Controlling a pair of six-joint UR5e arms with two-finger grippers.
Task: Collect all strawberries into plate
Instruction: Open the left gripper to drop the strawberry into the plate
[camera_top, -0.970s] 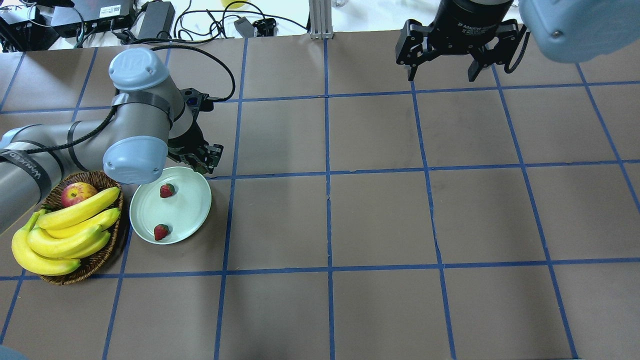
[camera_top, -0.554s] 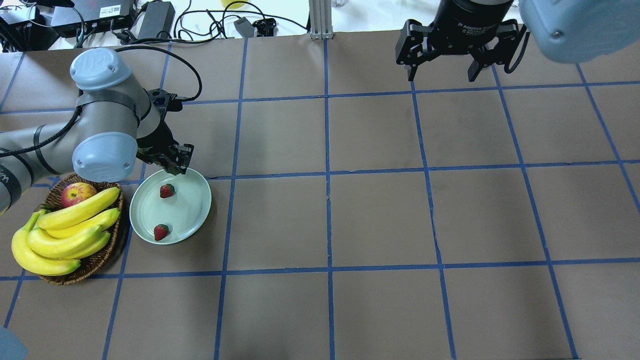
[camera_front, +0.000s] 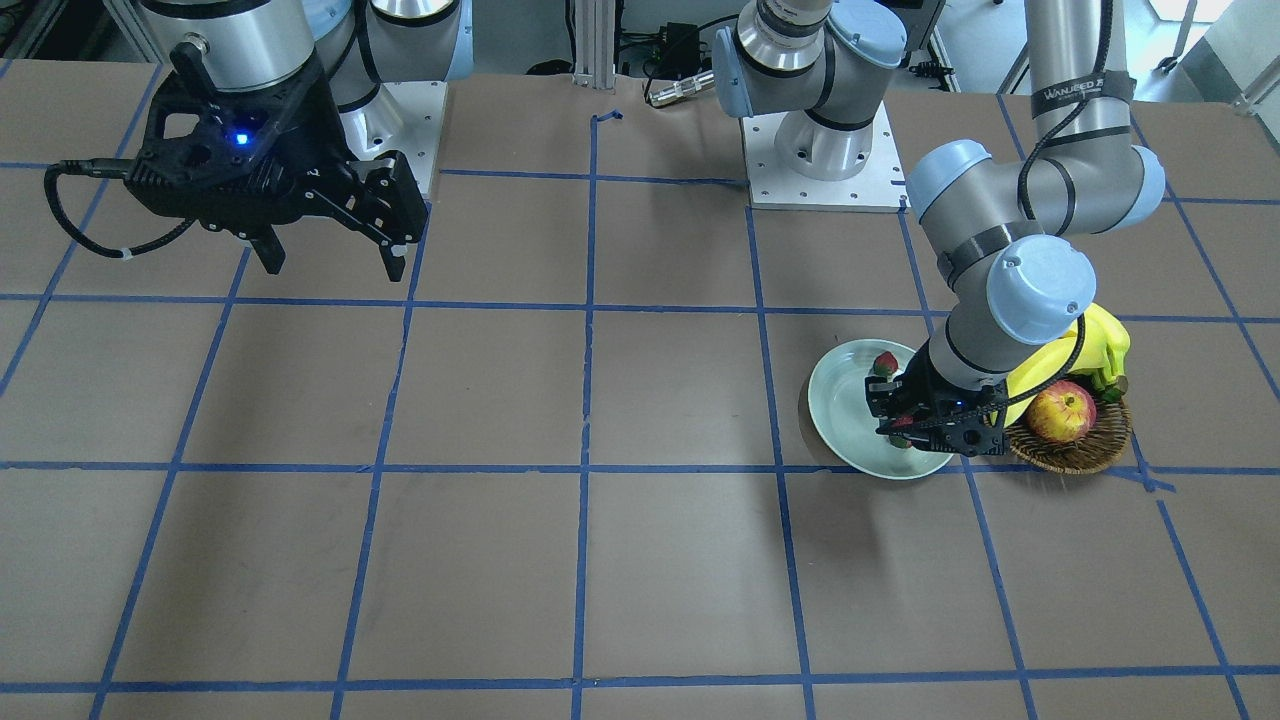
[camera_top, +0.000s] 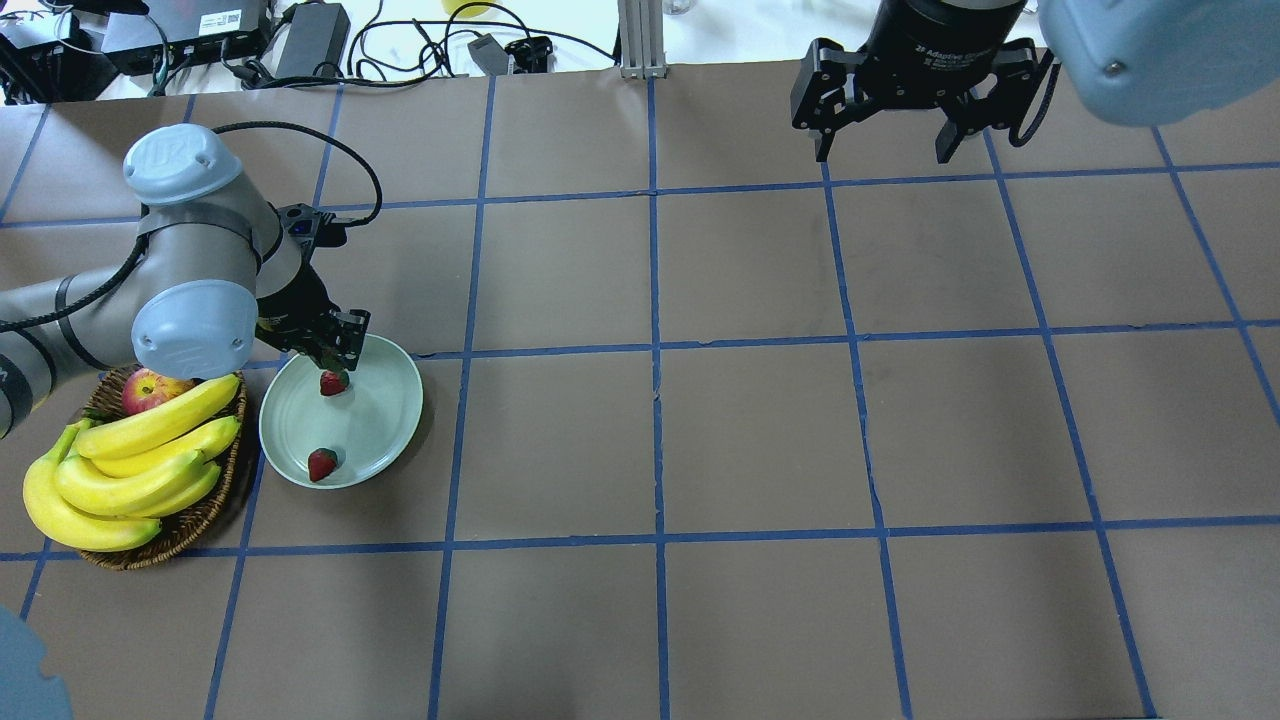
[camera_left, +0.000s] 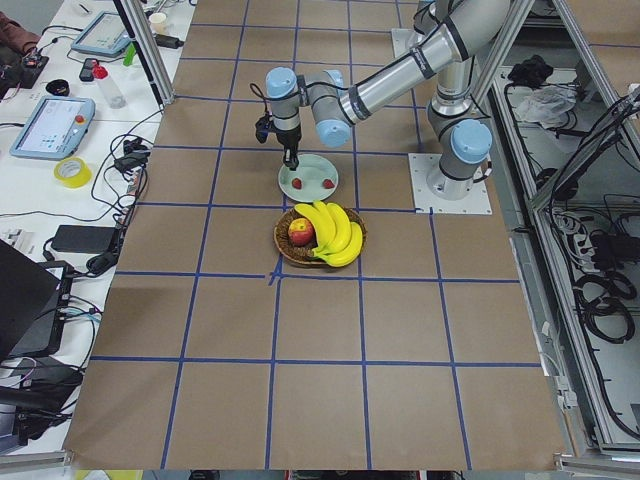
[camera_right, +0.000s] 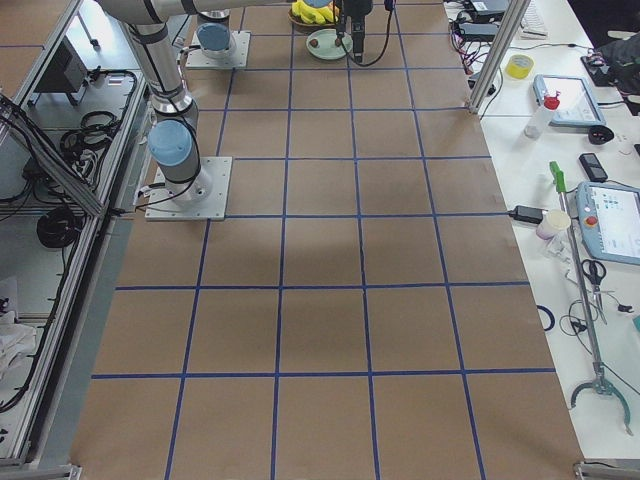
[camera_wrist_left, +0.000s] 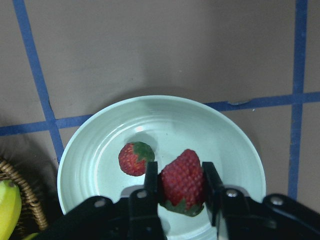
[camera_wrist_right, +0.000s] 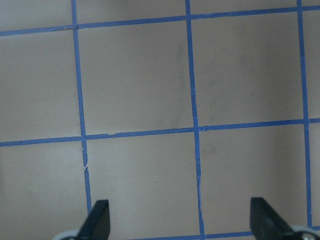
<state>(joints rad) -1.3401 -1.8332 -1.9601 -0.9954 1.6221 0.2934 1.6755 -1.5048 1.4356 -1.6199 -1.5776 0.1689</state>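
Note:
My left gripper (camera_wrist_left: 181, 192) is shut on a red strawberry (camera_wrist_left: 182, 172) and holds it just above the pale green plate (camera_wrist_left: 220, 135). A second strawberry (camera_wrist_left: 134, 159) lies on the plate beside it. In the overhead view the left gripper (camera_top: 337, 358) is over the plate's (camera_top: 375, 425) far part, right above that strawberry (camera_top: 334, 383); the held one is hidden there. A third strawberry (camera_top: 322, 464) lies at the plate's near edge. My right gripper (camera_top: 880, 150) is open and empty, far off at the table's back right, with only bare table under it (camera_wrist_right: 182, 222).
A brown wicker basket (camera_top: 200, 520) with bananas (camera_top: 130, 470) and a red-yellow apple (camera_top: 150, 388) stands right beside the plate on its left. Cables and power bricks (camera_top: 310, 40) lie beyond the table's far edge.
My left gripper has moved left and toward the robot, from beyond the plate's far right rim to over the plate, near the strawberry lying there. The right arm has not moved.

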